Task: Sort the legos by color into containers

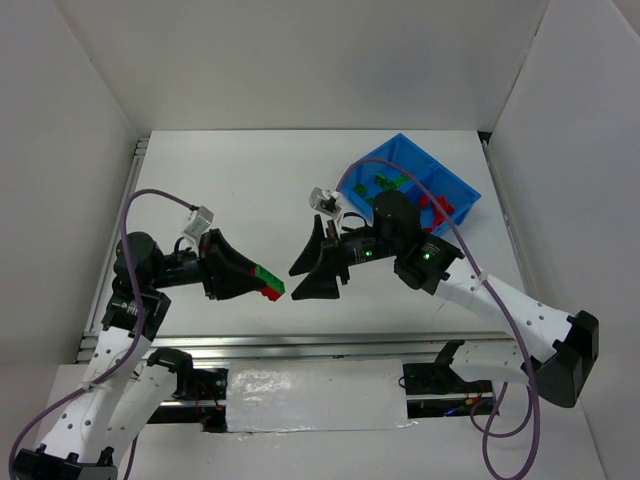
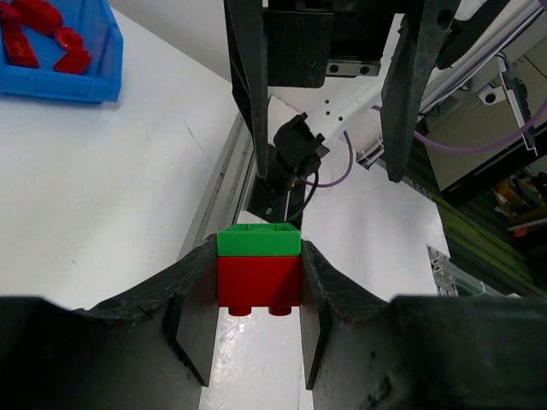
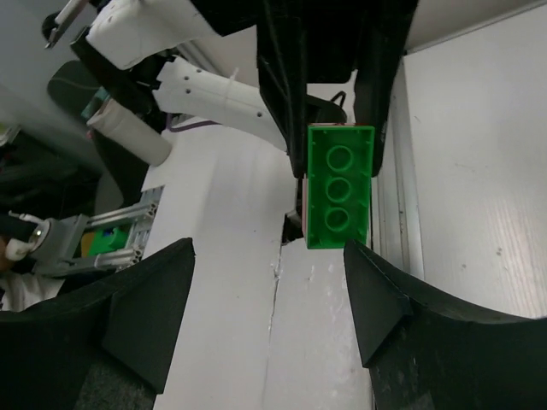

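Two bricks, green pressed onto red, make one stack (image 2: 258,265) clamped in the left gripper (image 1: 258,280), which holds it in the air over the middle of the bench (image 1: 250,180), towards the near edge. The pads look to bear on the red half, with the green half standing proud past the fingertips.

The step in hand looks like splitting the pair. The right gripper (image 1: 302,280) has its fingers wide apart and grips nothing, facing the stack just beside it. To do it well, it should bracket only the green half, squarely, close firmly, then peel with a slight twist instead of a straight pull. The left should keep a hard hold on the red. A skewed bite could lever the whole stack out.

Both arms reach in high from the near edge, forearms about level and fingers pointing at each other.

The bin (image 1: 440,163) sits at the far right corner, green pieces (image 1: 385,183) in its left side, red pieces (image 1: 438,205) in its right.
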`<action>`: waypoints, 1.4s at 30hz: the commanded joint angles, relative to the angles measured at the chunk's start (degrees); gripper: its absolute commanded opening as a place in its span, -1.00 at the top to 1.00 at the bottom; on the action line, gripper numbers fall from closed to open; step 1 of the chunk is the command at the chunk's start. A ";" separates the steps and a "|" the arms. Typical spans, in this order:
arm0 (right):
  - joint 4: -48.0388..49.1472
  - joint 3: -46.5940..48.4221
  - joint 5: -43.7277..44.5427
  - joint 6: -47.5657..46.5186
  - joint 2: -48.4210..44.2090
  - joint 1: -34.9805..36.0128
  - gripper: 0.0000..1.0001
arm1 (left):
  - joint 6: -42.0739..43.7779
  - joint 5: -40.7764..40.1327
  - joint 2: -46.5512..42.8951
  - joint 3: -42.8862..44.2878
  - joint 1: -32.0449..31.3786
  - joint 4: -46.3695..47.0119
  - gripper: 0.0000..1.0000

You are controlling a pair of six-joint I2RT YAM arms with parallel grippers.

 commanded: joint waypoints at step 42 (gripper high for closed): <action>10.08 1.00 -4.00 -3.62 6.63 0.65 1.00 | 0.89 2.11 0.03 1.44 -0.27 1.49 1.00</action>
